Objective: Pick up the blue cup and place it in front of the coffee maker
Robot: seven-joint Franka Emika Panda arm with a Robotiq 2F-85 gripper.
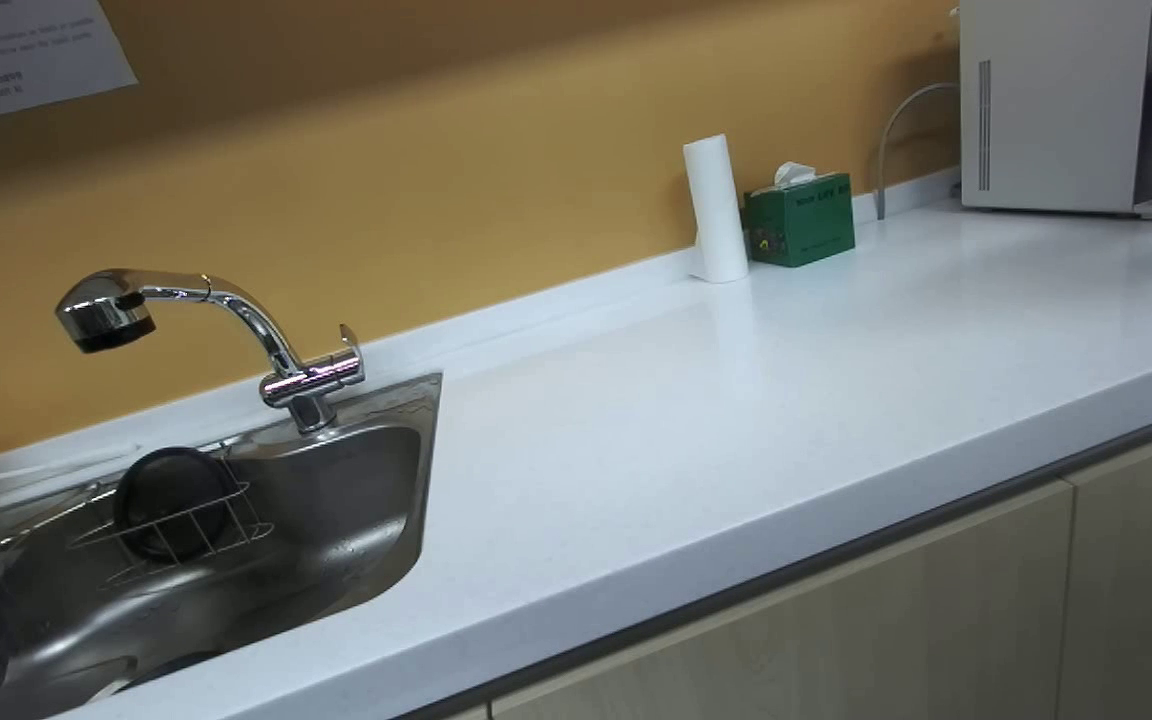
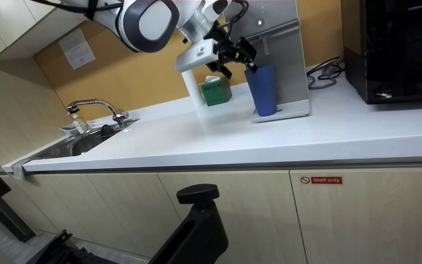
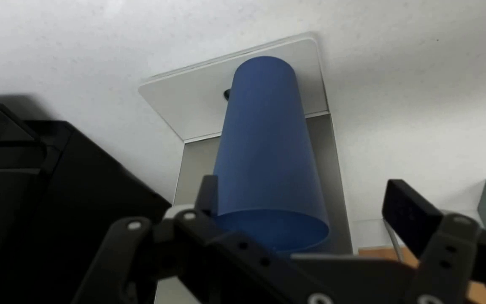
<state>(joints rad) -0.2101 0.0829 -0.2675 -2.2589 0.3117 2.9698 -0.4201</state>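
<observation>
The tapered blue cup (image 3: pixel 268 143) is being supported by a white base (image 3: pixel 192 105), the black gripper (image 3: pixel 308 202) being held spread. A red "Staff only" label (image 2: pixel 326 180) is being displayed.

An ochre wall (image 1: pixel 416 200), shadowed above, backs a white countertop (image 1: pixel 586 450) in both exterior views. In an exterior view, wall cabinets (image 2: pixel 4 24) sit at ten o'clock, wood-grain base cabinets (image 2: pixel 258 209) at five.

White counter (image 1: pixel 696 420) with roll (image 1: pixel 717 212), tissue box (image 1: pixel 802 222)
</observation>
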